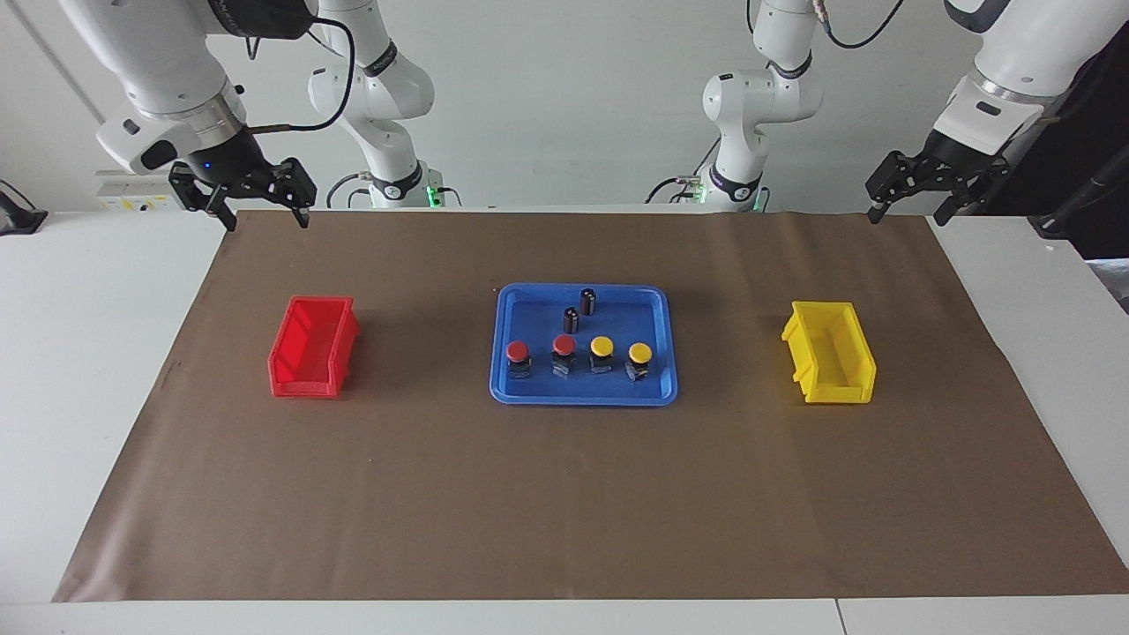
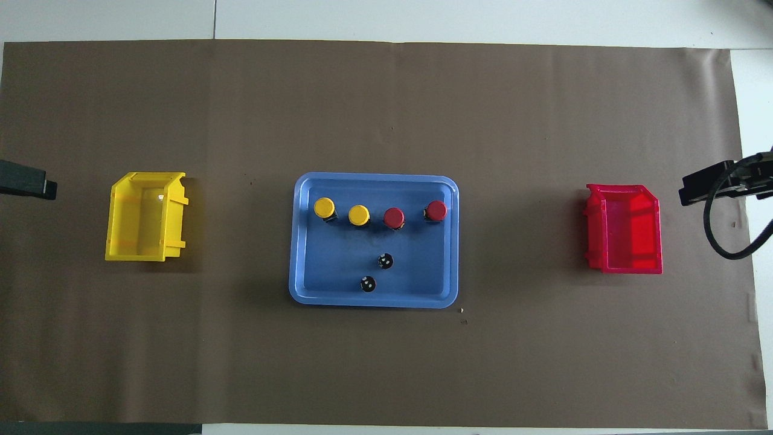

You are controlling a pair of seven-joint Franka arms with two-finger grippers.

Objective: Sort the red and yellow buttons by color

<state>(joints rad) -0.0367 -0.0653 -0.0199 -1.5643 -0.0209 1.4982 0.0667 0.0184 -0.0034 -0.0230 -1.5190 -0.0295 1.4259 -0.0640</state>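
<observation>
A shallow blue plastic tray (image 1: 503, 353) sits mid-frame on the brown paper-covered table (image 1: 564, 494), gathering all the parts in one spot within reach of both arms. Four push-buttons stand in it in a row – two red-capped buttons (image 1: 519, 353) (image 1: 564, 346) and two yellow-capped buttons (image 1: 601, 347) (image 1: 639, 354) – with two small dark cylinders (image 1: 587, 302) (image 1: 571, 319) above them in the facing view. One red plastic bin (image 1: 313, 348) at frame left and one yellow plastic bin (image 1: 831, 353) at frame right flank the tray, likely as colour destinations. Nothing looks sorted yet. The right hand (image 1: 260, 205), upper left, hangs spread and empty over the table's edge; the left hand (image 1: 908, 196), upper right, waits likewise – spread, holding nothing.
</observation>
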